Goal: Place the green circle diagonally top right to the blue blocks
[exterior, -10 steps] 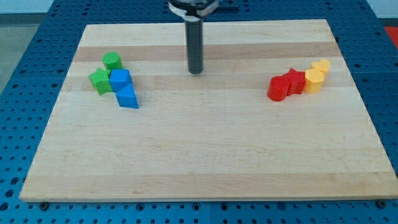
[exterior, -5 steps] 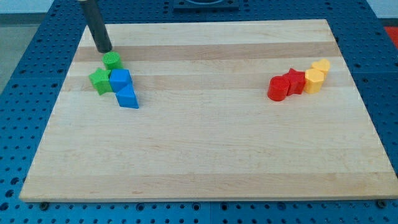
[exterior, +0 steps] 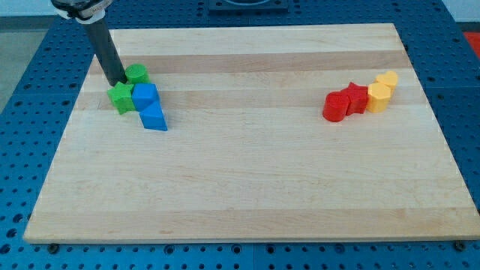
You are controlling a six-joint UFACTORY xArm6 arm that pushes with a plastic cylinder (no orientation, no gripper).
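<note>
The green circle (exterior: 137,73) sits on the wooden board (exterior: 247,172) near the view's top left. Just below it are a blue cube (exterior: 145,95) and a blue triangular block (exterior: 154,118), touching each other. A green star-shaped block (exterior: 119,97) lies against the blue cube's left side. My tip (exterior: 118,82) is down on the board right at the green circle's left side, just above the green star. The circle stands above and slightly left of the blue cube.
At the view's right is a second cluster: a red cylinder (exterior: 334,106), a red star-like block (exterior: 355,97), a yellow block (exterior: 379,97) and another yellow block (exterior: 388,79) behind it.
My tip swept from the board's top middle to the far top left, then came nearer the viewer and slightly left to the green circle's left side. The blocks have not visibly moved.
</note>
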